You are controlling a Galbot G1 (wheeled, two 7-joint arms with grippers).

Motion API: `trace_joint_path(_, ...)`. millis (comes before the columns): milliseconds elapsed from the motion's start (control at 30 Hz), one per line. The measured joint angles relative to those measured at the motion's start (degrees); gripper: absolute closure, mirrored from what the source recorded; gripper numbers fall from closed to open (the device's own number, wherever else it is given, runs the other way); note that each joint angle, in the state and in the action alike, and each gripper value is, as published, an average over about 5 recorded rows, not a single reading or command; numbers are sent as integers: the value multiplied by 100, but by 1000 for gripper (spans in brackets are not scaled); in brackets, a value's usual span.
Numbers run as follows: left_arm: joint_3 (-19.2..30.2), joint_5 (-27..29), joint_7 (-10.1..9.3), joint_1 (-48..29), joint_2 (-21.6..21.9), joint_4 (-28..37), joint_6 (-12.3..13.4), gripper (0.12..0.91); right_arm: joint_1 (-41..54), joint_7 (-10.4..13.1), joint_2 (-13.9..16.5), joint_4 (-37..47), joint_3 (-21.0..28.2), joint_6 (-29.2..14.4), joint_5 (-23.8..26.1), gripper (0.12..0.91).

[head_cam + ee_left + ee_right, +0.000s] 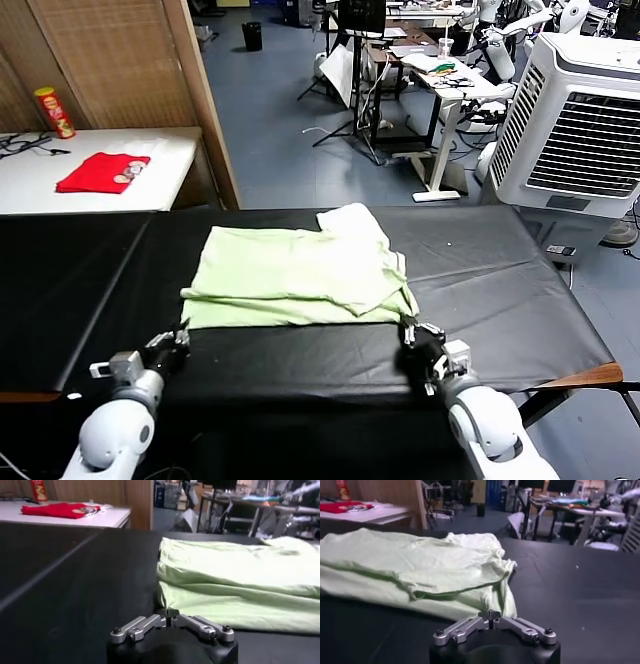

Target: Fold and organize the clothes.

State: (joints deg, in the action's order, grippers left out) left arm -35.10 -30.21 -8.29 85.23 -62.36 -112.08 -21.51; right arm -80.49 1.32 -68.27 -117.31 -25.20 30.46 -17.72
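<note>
The pale lime-green T-shirt lies partly folded on the black table, with one sleeve sticking out at the far right. Its pinkish patch is hidden. My left gripper is at the shirt's near left corner. In the left wrist view the gripper is shut with the shirt corner pinched at its tips. My right gripper is at the near right corner. In the right wrist view it is shut on the hem of the shirt.
A red garment and a red can sit on a white side table at the far left. A white air cooler stands beyond the table's right end. The table's front edge is close to my grippers.
</note>
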Motion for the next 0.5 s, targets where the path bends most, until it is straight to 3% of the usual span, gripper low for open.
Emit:
trace_joint_path(167,-119,45,-18,558,112,-522,-47,898,-622,-53,84,-496,-239,103,1,890)
trace_joint_path(233,-162,60,-59,786,118,-709,-82,898,-850,-99,106,-658,-311,113,12,844)
trace_joint_path(367,-247,232,-125,1201,69,-1034,-171,860,-1172,-186,150,-900,-397,135,47,655)
trace_joint_path(500,-335,437,-229,1507,-32,-1273,-352,662,-1290,-235,248,-1138,-486,235,-6,421)
